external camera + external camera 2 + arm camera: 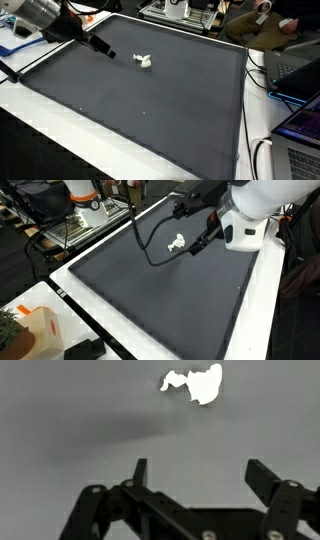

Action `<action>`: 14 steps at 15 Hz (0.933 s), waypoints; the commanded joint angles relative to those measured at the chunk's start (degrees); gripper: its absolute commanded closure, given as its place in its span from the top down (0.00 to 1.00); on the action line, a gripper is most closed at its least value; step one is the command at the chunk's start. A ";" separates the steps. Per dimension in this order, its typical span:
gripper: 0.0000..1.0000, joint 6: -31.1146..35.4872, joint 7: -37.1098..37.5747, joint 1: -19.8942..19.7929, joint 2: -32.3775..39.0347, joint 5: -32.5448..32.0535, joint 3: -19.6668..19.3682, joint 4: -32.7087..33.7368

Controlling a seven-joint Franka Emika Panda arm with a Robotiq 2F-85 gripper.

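Note:
A small white object [145, 62] of irregular shape lies on the dark grey mat [150, 110] near its far edge. It shows in both exterior views, and again as the white object [177, 245] and the white object [196, 382] at the top of the wrist view. My gripper [198, 472] is open, with nothing between its fingers, hovering above the mat a short way from the object. In an exterior view the gripper [103, 48] hangs to the left of the object, apart from it. The gripper [200, 246] sits beside it in an exterior view.
The mat covers a white table [40, 125]. A black cable [145, 240] loops over the mat near the arm. Laptops [298, 70] and a person stand beyond the table's edge. An orange-and-white box [40, 330] lies at a corner.

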 commanded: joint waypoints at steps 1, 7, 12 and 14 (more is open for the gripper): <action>1.00 -1.49 1.38 -0.10 2.56 -0.12 -0.26 4.22; 1.00 -4.98 1.22 -0.20 4.07 -0.09 -0.11 6.39; 1.00 -10.59 0.48 -0.25 5.87 0.15 0.31 8.72; 1.00 -12.50 0.43 -0.18 6.56 0.19 0.44 9.62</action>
